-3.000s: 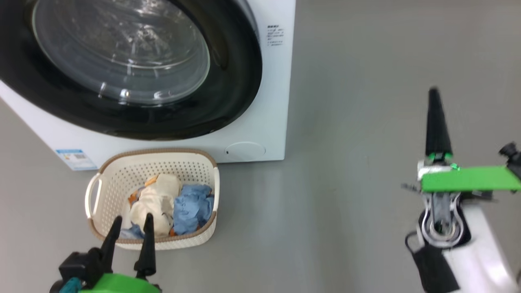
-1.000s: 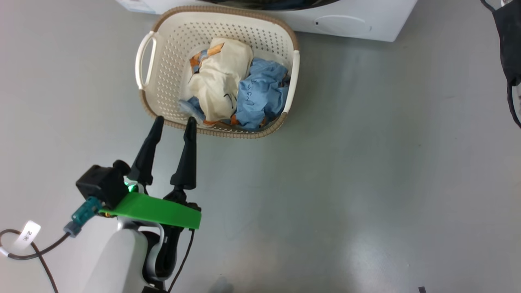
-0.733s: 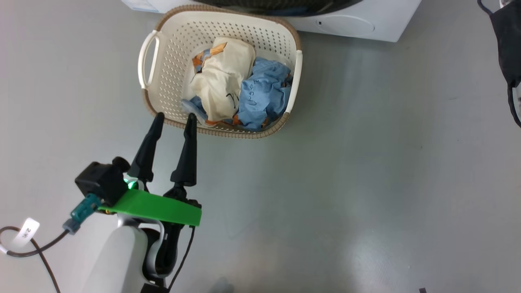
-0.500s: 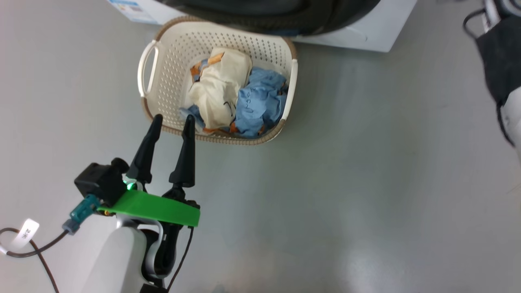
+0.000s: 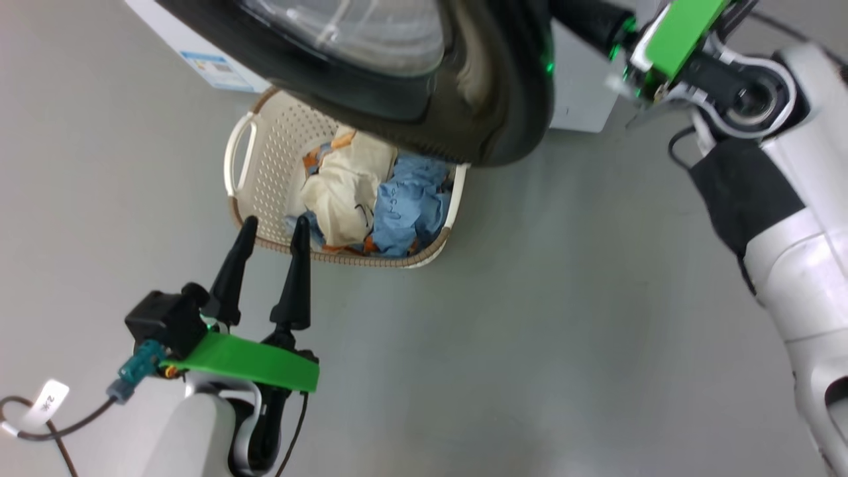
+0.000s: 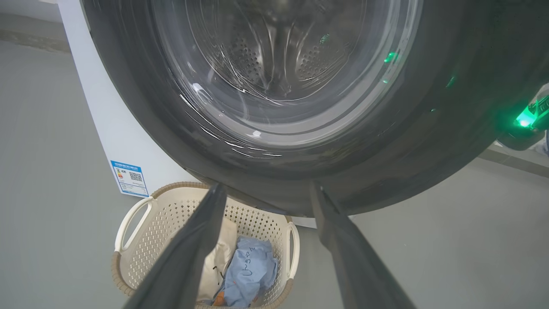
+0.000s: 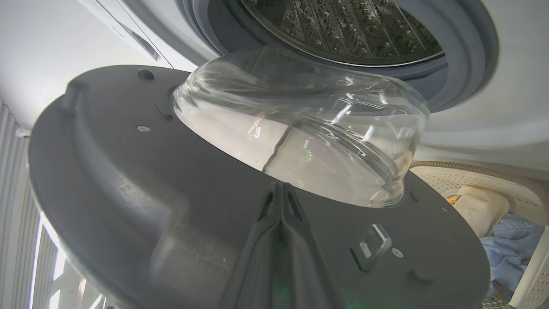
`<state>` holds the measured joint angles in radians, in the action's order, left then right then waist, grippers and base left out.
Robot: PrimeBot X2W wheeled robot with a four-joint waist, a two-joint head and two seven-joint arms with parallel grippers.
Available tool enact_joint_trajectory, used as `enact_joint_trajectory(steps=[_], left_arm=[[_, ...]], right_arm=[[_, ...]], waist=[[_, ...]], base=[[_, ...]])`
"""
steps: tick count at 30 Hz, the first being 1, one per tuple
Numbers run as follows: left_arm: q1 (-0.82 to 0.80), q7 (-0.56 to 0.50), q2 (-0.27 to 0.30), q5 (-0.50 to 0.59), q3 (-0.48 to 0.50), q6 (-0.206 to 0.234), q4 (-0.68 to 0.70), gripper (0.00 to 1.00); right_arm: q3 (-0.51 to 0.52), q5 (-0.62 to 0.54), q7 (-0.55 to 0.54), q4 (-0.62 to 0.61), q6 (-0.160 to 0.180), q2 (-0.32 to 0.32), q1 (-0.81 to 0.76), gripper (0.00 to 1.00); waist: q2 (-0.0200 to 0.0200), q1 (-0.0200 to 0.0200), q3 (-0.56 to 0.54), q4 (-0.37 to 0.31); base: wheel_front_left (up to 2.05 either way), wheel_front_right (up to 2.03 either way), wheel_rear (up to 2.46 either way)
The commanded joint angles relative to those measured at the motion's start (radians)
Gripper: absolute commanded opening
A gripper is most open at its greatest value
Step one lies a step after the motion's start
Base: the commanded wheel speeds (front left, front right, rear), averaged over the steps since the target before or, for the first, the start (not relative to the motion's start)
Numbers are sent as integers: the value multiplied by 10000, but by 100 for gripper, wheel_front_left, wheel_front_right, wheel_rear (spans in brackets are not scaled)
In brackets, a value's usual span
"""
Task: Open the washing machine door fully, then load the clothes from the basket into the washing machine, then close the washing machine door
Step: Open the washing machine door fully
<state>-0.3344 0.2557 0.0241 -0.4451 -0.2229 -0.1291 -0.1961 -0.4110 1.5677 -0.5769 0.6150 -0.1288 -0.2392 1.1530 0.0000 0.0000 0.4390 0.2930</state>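
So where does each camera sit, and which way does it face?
Head view: on the head, facing down at the basket and the washing machine door; open left gripper lower left, right arm upper right.
Left wrist view: from that wrist, along its spread fingers at the door's outer face.
Right wrist view: from that wrist, along the shut right gripper at the door's inner side and drum.
All share the door and clothes.
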Motion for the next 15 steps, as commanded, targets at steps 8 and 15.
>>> enact_joint_trajectory(steps=[8,15], left_arm=[[494,61,262,235,412,-16,136,100],[828,61,262,404,499,-16,132,100]], right_arm=[[-289,212,-276,-846,-19,553,-1055,0],[-563,250,-515,-1396,-19,770,-1917,0]], waist=[[0,0,-675,-121],[0,0,-1149,-97]], base=[[0,0,0],[0,0,0]])
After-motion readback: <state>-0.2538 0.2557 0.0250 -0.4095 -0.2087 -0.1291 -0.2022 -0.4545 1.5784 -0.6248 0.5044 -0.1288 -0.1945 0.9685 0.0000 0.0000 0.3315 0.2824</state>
